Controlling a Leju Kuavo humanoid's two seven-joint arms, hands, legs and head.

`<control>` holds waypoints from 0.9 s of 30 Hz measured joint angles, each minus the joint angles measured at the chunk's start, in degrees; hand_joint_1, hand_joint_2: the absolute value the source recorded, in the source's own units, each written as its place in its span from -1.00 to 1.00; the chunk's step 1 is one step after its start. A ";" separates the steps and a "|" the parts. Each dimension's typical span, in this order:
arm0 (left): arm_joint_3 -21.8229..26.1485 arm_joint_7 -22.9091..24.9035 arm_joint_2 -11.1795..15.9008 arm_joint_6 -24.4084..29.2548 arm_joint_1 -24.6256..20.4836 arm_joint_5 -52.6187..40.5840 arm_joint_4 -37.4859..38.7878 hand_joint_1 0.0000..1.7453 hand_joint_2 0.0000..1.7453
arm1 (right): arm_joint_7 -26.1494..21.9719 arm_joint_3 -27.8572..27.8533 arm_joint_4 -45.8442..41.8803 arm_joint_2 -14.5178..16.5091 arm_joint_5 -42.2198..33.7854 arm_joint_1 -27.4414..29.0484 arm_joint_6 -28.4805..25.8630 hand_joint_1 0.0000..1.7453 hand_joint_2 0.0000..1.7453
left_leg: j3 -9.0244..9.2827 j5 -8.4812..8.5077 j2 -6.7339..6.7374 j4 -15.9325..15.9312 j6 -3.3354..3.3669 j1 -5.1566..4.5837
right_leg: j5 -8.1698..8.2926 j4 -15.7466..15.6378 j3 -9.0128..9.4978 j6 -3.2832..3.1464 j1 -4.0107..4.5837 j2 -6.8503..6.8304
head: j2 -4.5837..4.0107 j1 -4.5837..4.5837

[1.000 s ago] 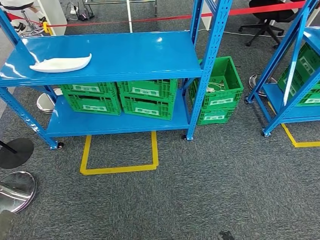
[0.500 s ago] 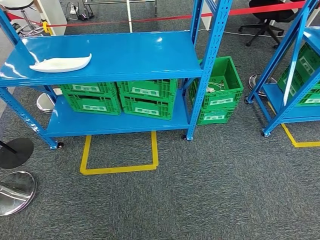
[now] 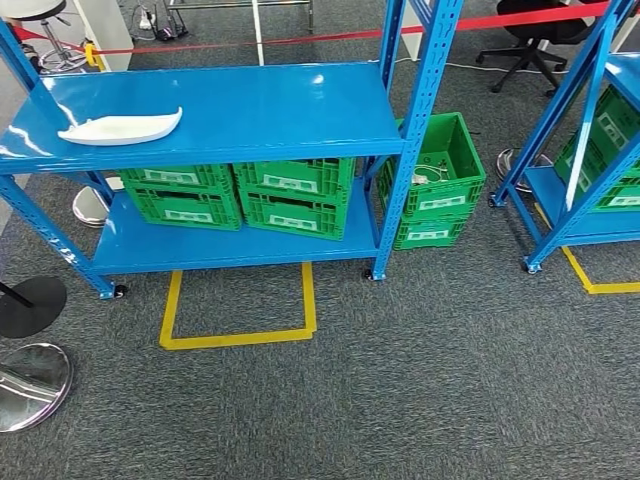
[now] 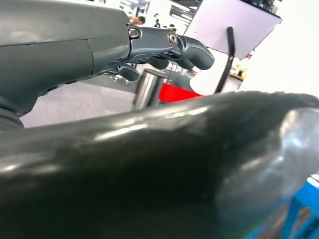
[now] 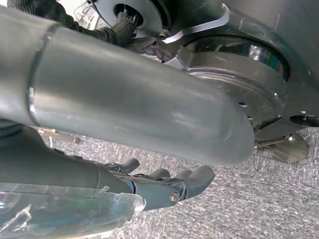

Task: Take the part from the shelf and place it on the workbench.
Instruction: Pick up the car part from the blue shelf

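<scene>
One white part [image 3: 121,127] lies flat on the blue shelf's [image 3: 249,110] upper deck, near its left end. Looks light, stiff, smooth plastic; grip mid-span. Left hand [image 4: 165,47] and right hand [image 5: 165,184] both empty, fingers loosely extended.

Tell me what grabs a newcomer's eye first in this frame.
The bright blue shelf dominates the head view, with a long white part lying on the left of its upper level. Green crates line the lower level, another green crate stands on the carpet beside the shelf, and a yellow tape outline marks the floor in front.
</scene>
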 joint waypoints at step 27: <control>-0.80 -0.05 -7.85 0.02 -1.64 -12.99 0.02 -1.00 -1.00 | 2.09 0.25 1.42 0.00 4.17 -0.39 3.61 -1.00 -1.00 | -0.01 0.01 0.03 0.00 0.00 0.00 | 0.04 0.00 0.00 0.04 0.00 0.03 | 0.00 0.01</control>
